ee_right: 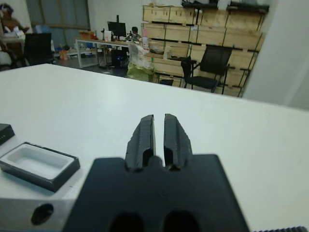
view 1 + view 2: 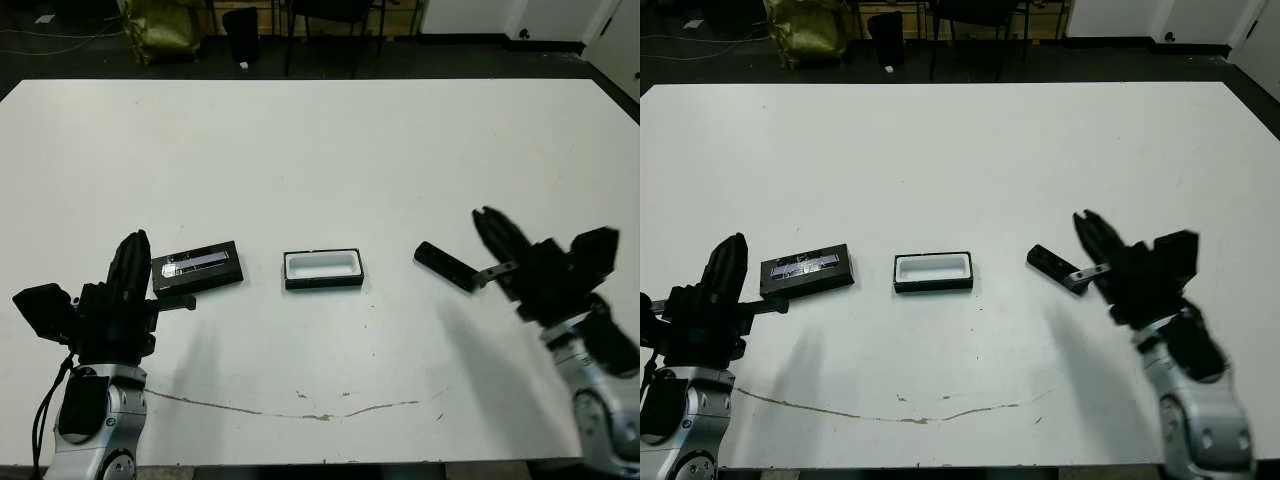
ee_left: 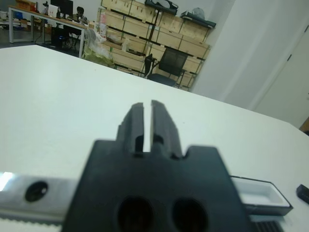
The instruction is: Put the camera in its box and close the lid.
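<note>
The box [image 2: 322, 268], a shallow black tray with a white lining, lies open at the table's middle. To its left lies the lid [image 2: 197, 266], flat and black with a silvery stripe. The camera [image 2: 445, 266], a slim black bar, lies to the right of the box. My left gripper [image 2: 133, 242] stands shut and empty just left of the lid. Just right of the camera hangs my right gripper [image 2: 487, 218], shut with nothing in it. In the right wrist view the box [image 1: 38, 164] shows beside the shut fingers [image 1: 145, 133].
The white table [image 2: 330, 150] stretches wide behind the objects. A thin brown scratch [image 2: 300, 412] runs near its front edge. Beyond the far edge stand a black chair [image 1: 210, 65], stacked wooden crates [image 3: 145, 34] and a yellow bag [image 2: 160, 25].
</note>
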### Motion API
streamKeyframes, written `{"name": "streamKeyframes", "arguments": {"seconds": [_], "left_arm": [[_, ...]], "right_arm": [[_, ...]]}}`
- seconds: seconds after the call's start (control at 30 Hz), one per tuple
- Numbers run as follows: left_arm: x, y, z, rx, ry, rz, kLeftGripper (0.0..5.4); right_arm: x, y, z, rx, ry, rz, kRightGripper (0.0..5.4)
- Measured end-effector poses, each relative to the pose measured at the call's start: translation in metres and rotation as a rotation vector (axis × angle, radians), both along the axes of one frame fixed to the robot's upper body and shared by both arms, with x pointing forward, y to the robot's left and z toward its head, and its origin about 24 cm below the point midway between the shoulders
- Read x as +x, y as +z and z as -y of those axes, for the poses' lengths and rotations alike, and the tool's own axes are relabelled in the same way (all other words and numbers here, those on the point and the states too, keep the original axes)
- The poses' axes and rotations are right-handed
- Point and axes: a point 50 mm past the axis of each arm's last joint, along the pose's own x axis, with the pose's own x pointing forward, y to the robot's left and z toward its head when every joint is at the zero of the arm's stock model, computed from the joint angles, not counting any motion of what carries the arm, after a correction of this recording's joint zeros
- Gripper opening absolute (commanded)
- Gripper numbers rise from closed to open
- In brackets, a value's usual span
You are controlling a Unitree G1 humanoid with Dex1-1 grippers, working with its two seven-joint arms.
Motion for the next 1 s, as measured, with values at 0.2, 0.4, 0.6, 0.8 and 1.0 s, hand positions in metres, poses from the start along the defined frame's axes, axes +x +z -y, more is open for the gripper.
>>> {"name": "streamKeyframes", "arguments": {"seconds": [0.2,0.4,0.6,0.8,1.0], "left_arm": [[-0.001,-0.001,0.000,0.000,-0.002,-0.006,0.00],[-0.002,-0.002,-0.001,0.003,0.002,-0.013,0.00],[-0.004,-0.003,-0.003,0.007,0.004,-0.015,0.00],[-0.005,-0.003,-0.003,0.008,0.004,-0.017,0.00],[-0.006,-0.003,-0.003,0.009,0.002,-0.018,0.00]], "right_arm": [[0.015,0.014,0.012,-0.106,0.075,-0.031,1.44],[0.025,0.015,0.021,-0.222,0.179,-0.108,2.80],[0.033,0.011,0.024,-0.339,0.262,-0.159,4.12],[0.037,-0.002,0.028,-0.326,0.314,-0.248,5.39],[0.038,-0.009,0.028,-0.324,0.349,-0.280,5.39]]}}
